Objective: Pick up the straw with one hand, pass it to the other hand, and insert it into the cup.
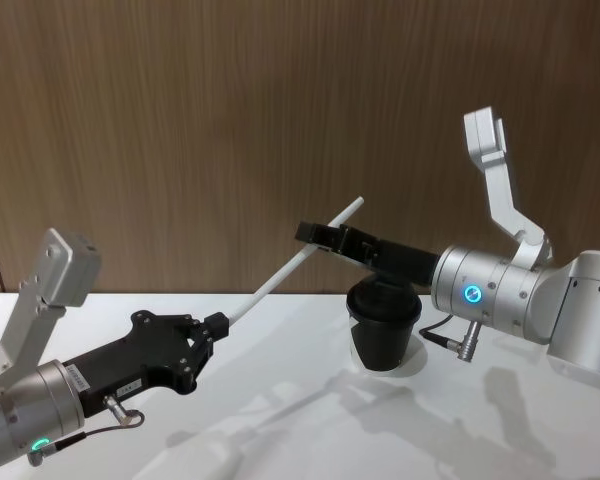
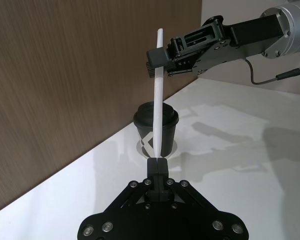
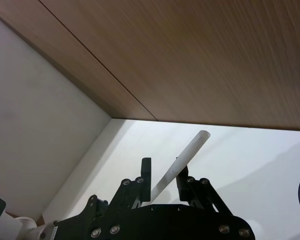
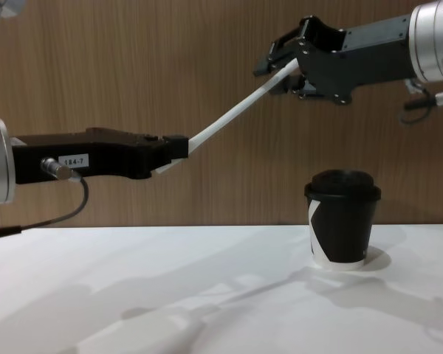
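The left tool (image 1: 218, 325) is clamped on the lower end of the straw (image 1: 290, 265); the straw slants up and to the right, clear of the bench (image 1: 280, 420); the right tool (image 1: 318, 235) straddles its upper part, fingers apart; the cup (image 1: 383, 335) stands beneath that tool.

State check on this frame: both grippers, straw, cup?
left gripper: shut on the lower end of the straw.
right gripper: open, fingers either side of the straw's upper part.
straw: in the air, slanted, not in the cup.
cup: upright on the table, lid on.
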`<move>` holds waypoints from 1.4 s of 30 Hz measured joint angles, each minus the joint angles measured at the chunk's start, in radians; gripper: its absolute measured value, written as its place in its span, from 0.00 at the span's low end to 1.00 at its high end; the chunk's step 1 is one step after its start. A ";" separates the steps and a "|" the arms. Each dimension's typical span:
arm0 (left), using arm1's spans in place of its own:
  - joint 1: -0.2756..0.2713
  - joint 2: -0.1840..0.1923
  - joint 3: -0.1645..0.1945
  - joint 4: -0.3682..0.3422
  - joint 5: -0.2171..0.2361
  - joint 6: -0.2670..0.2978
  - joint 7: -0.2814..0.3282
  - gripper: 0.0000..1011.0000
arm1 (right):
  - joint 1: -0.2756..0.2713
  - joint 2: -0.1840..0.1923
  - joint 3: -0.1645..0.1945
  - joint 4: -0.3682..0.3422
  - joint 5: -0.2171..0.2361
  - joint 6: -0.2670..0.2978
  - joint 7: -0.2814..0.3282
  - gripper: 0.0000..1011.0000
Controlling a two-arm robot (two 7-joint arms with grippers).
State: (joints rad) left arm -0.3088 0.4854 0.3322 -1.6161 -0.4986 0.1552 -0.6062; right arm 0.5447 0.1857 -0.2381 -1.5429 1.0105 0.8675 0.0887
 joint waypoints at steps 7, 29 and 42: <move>0.000 0.000 0.000 0.000 0.000 0.000 0.000 0.00 | 0.000 0.000 0.000 0.001 0.000 0.000 0.000 0.14; 0.000 0.000 0.000 0.000 0.000 0.000 0.000 0.08 | -0.007 -0.001 0.002 -0.011 0.002 -0.008 -0.015 0.01; 0.000 0.000 0.000 0.000 0.000 0.000 0.000 0.48 | -0.004 0.032 -0.037 -0.027 -0.039 -0.039 -0.013 0.01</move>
State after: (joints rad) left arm -0.3088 0.4854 0.3322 -1.6162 -0.4987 0.1552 -0.6062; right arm 0.5403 0.2180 -0.2748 -1.5697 0.9710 0.8284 0.0753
